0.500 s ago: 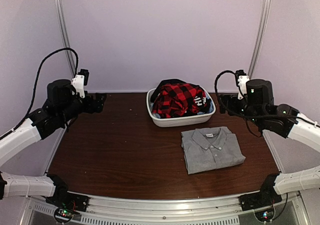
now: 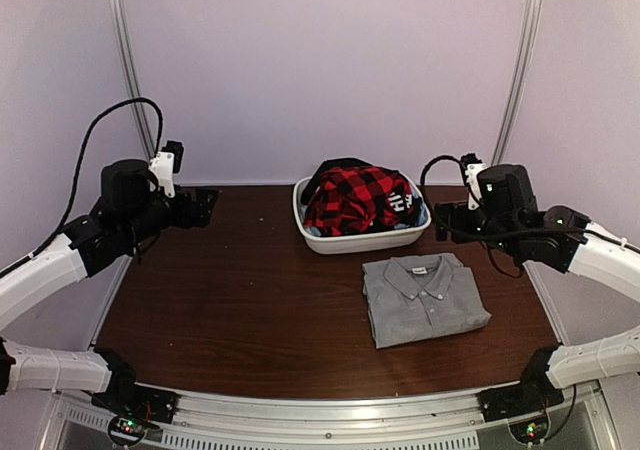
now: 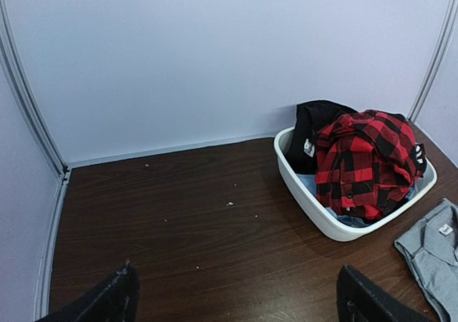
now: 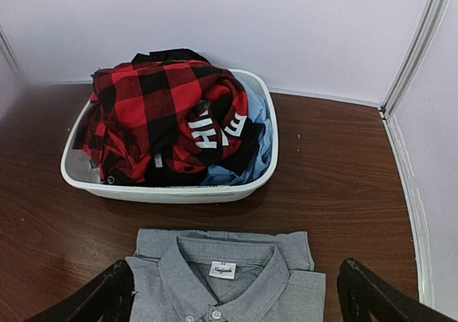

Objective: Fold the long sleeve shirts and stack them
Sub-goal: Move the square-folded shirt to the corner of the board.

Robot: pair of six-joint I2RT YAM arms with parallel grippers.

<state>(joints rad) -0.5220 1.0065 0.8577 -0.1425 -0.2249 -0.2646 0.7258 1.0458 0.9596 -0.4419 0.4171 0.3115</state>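
- Left pincer (image 2: 205, 206) — jaws wide, empty — hangs over open wood on the table's (image 2: 230, 290) left half.
- White tub (image 2: 362, 240), far centre, holds the crumpled red-and-black check shirt (image 2: 352, 198); both wrist views show light blue cloth (image 4: 259, 136) beneath.
- Grey shirt (image 2: 425, 298) lies folded just before the tub, near the right edge.
- Right pincer (image 2: 443, 220), released, hovers beside the tub's right rim.

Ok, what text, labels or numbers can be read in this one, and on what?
Neck label of the grey shirt: a script word, too blurred to read.
White lettering on black cloth of the check shirt in the tub: crumpled, only letter fragments, no word readable.
White tag on the black garment: too small to read.
Nothing else bears text.
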